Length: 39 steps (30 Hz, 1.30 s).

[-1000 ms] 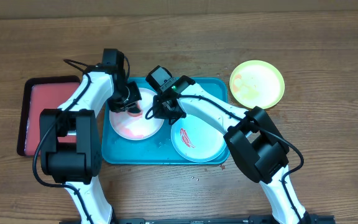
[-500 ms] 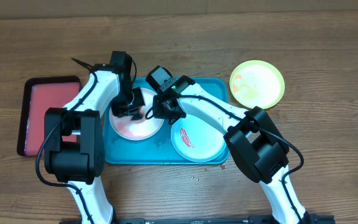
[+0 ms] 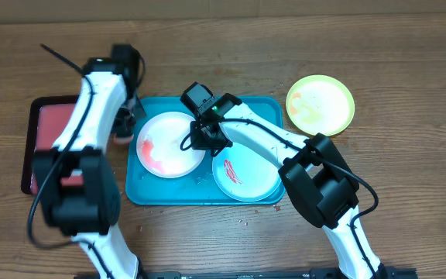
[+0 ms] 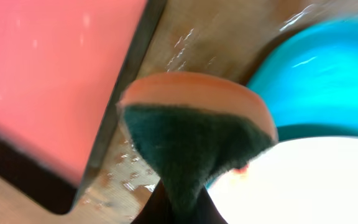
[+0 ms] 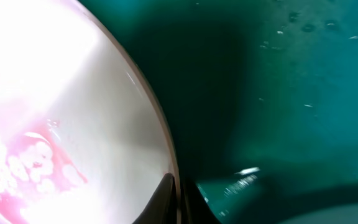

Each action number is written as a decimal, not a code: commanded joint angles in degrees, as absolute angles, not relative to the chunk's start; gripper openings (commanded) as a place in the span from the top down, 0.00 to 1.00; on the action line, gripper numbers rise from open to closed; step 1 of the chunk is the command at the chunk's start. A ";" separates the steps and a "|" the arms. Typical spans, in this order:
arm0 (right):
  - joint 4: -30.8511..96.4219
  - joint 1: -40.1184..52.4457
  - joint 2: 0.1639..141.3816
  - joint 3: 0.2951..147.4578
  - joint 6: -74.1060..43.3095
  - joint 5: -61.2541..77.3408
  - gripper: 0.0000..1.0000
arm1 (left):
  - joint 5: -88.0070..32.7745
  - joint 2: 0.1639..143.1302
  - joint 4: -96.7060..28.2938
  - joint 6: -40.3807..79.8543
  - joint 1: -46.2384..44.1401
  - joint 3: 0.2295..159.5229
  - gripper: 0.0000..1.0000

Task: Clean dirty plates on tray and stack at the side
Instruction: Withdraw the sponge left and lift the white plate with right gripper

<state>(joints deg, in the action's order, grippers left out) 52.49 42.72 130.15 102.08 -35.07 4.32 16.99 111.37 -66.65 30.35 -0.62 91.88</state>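
Observation:
The white-rimmed plate (image 3: 169, 144) with red smears lies at the left of the teal tray (image 3: 262, 108). The light blue plate (image 3: 246, 174), with a red smear, lies at the tray's right. The yellow-green plate (image 3: 320, 105) sits on the table right of the tray. My right gripper (image 3: 195, 140) is shut on the white plate's right rim, seen in the right wrist view (image 5: 178, 198) pinching the plate (image 5: 61, 124). My left gripper (image 3: 124, 130) is shut on the dark sponge (image 4: 197, 143) with an orange back. It hovers over the wood between the two trays.
A black-rimmed red tray (image 3: 45, 132) lies left of the teal tray, and also shows in the left wrist view (image 4: 55, 81). Water drops lie on the wood between the trays. A table edge runs along the top.
My left gripper has lifted the sponge off the white plate and moved left, off the teal tray toward the red tray. The right gripper has stayed on the plate's rim.

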 commanded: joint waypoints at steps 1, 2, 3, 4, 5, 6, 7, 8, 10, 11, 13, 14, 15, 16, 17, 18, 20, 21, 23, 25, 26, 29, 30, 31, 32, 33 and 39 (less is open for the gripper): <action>55.81 42.28 130.37 107.00 -27.05 1.19 0.96 | 6.63 100.31 -65.63 32.01 1.63 94.52 0.96; 57.06 42.39 129.71 108.66 -24.69 0.78 0.96 | 5.15 98.54 -66.11 31.97 2.72 94.52 0.96; 58.22 42.52 129.14 110.21 -23.09 0.08 0.96 | 4.73 97.10 -66.81 31.94 3.90 94.52 0.96; 59.27 42.70 128.57 111.61 -22.15 -0.84 0.96 | 5.08 96.12 -67.37 31.94 5.02 94.52 0.96; 60.58 42.87 127.94 113.16 -22.00 -2.74 0.96 | 5.21 95.22 -67.94 31.94 6.59 94.52 0.96; 61.93 43.16 127.28 114.76 -22.00 -5.19 0.96 | 5.21 94.67 -68.49 31.94 8.08 94.52 0.96; 63.44 43.57 126.56 116.55 -21.98 -8.47 0.96 | 5.21 94.39 -69.10 31.90 9.98 94.52 0.96; 64.84 43.97 125.99 118.15 -21.98 -11.44 0.96 | 5.19 94.37 -69.63 31.68 11.64 94.50 0.96; 68.62 45.10 124.81 121.71 -21.98 -19.38 0.96 | 4.95 94.48 -70.83 31.81 15.59 94.13 0.96; 70.17 45.74 124.38 123.02 -21.98 -23.03 0.96 | 3.55 94.48 -70.94 32.05 17.67 93.62 0.96; 72.64 47.51 123.52 125.05 -21.98 -32.36 0.96 | 0.03 94.50 -70.48 31.99 21.63 92.36 0.96; 73.36 48.51 123.20 125.49 -21.91 -37.39 0.96 | -1.19 94.50 -70.15 32.01 23.40 91.55 0.96; 73.89 49.43 123.04 125.67 -21.08 -41.56 0.96 | -1.65 94.50 -70.00 32.01 24.91 90.89 0.96; 74.13 50.63 122.98 125.67 -19.22 -46.39 0.96 | -1.78 94.50 -70.00 32.18 26.09 90.39 0.96; 74.28 51.59 122.98 125.67 -17.50 -50.15 0.96 | -1.78 94.50 -69.78 32.38 27.53 89.69 0.96; 74.30 52.84 122.98 125.67 -14.92 -54.52 0.96 | -1.98 94.50 -69.60 32.86 28.71 89.19 0.95; 74.22 54.65 123.00 125.64 -10.46 -59.92 0.96 | -3.31 94.50 -69.45 33.93 30.63 88.79 0.96; 73.91 55.68 123.00 125.67 -8.10 -63.07 0.96 | -4.51 94.50 -69.36 33.89 31.24 88.73 0.96; 73.45 57.41 123.00 125.67 -5.72 -69.56 0.96 | -7.60 94.50 -69.30 33.87 32.29 88.73 0.96; 73.10 58.83 123.00 125.67 -5.50 -75.72 0.96 | -8.84 94.50 -69.08 33.87 32.62 88.73 0.96; 72.73 59.44 123.00 125.67 -5.50 -78.67 0.96 | -8.82 94.50 -68.97 33.85 32.60 88.73 0.96; 70.87 60.77 123.00 125.67 -4.45 -88.44 0.96 | -8.84 94.50 -68.66 33.87 32.58 88.71 0.96; 70.50 60.88 123.00 125.67 -3.01 -89.65 0.96 | -8.84 94.50 -68.60 33.87 32.58 88.71 0.96; 70.13 60.97 123.00 125.67 -0.91 -90.02 0.96 | -8.84 94.50 -68.60 33.87 32.53 88.71 0.96; 69.71 60.97 123.00 125.67 0.82 -89.95 0.96 | -8.84 94.50 -68.62 33.87 32.47 88.71 0.96; 69.25 60.97 123.00 125.67 1.80 -89.95 0.96 | -8.82 94.50 -68.58 33.85 32.45 88.71 0.96; 69.32 59.31 123.00 125.67 1.65 -81.89 0.96 | -8.84 94.50 -68.53 33.41 32.45 88.71 0.96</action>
